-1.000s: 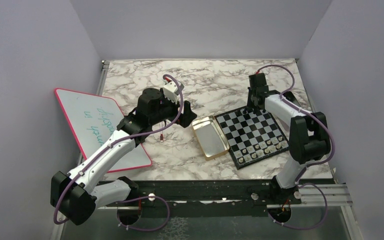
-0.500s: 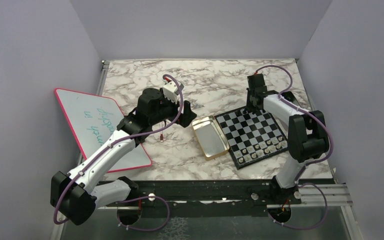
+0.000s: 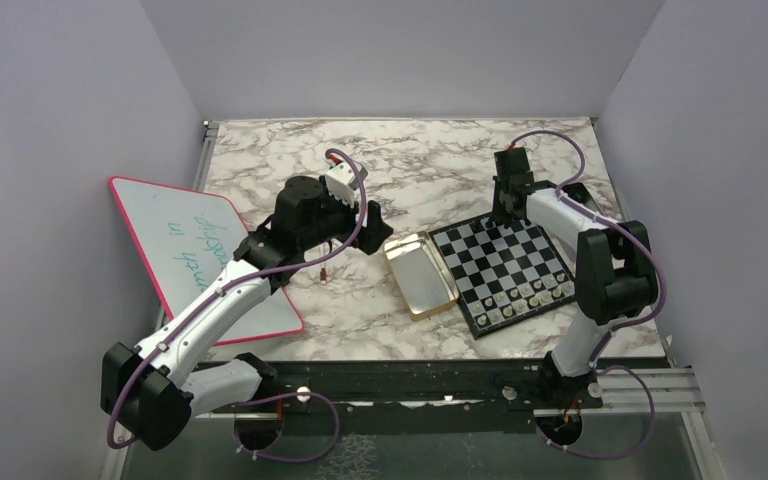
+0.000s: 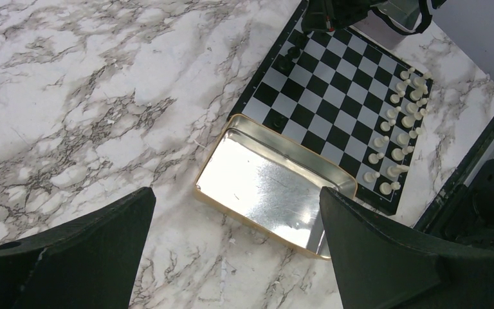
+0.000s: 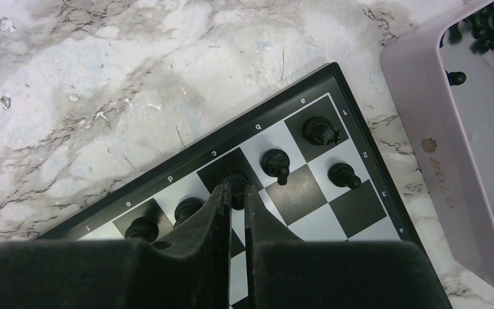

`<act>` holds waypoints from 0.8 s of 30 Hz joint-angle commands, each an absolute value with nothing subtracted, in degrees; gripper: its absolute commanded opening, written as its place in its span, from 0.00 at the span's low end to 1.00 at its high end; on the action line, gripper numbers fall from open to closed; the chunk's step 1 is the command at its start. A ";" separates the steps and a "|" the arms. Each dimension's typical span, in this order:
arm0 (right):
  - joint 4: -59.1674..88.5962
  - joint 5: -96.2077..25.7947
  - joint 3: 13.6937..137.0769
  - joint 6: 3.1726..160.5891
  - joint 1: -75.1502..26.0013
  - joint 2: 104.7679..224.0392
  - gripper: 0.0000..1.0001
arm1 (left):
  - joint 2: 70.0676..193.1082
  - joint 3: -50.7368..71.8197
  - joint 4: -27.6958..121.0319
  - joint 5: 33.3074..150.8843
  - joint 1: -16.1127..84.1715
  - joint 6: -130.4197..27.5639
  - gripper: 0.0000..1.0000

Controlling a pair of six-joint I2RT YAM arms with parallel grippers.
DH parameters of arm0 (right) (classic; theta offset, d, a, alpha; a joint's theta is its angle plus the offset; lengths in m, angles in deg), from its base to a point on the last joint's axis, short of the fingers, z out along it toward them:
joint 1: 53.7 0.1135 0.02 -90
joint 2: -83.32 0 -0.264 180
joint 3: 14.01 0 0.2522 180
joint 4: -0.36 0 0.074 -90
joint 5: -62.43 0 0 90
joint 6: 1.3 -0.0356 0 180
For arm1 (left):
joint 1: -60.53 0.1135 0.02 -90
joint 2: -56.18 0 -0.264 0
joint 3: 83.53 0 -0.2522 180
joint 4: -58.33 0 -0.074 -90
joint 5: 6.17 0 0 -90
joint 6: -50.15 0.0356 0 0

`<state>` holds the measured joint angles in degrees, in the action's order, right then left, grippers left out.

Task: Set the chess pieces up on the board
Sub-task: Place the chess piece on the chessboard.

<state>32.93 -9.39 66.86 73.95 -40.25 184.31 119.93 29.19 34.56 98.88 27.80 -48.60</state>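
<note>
The board (image 3: 508, 262) lies at the table's right, also in the left wrist view as the board (image 4: 334, 84). Pale chess pieces (image 3: 532, 292) fill its two near rows. Several black chess pieces (image 5: 321, 131) stand along its far edge. My right gripper (image 5: 234, 193) reaches down over that edge. Its fingers are nearly together, hugging both sides of one black piece (image 5: 235, 180) that stands on the dark square by the letter c. My left gripper (image 4: 237, 193) hangs wide open above the marble beside the tin, with nothing between its fingers.
A gold tin (image 3: 420, 275) lies open against the board's left side, nothing visible inside it. A pink-rimmed whiteboard (image 3: 195, 250) lies at the left under the left arm, a small red object (image 3: 322, 272) beside it. A pale tray (image 5: 463, 161) right of the board holds more black pieces.
The right wrist has shifted very slightly over the board's far edge. The left arm has not moved.
</note>
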 commanded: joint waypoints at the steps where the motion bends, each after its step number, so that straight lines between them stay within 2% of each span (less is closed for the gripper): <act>1: 34.39 -9.51 68.08 72.82 -39.90 185.90 0.15 | 118.83 29.71 34.70 97.89 27.63 -47.93 0.99; 9: 36.40 -7.03 71.46 72.41 -39.89 186.72 0.22 | 118.85 29.71 34.81 97.90 27.70 -48.02 0.99; 20: 37.59 -6.91 72.87 72.27 -39.90 187.82 0.16 | 118.84 29.78 34.81 97.81 27.69 -47.93 0.99; 24: 38.32 -6.63 73.42 72.13 -39.95 187.76 0.18 | 118.84 29.72 34.82 97.78 27.66 -47.93 0.99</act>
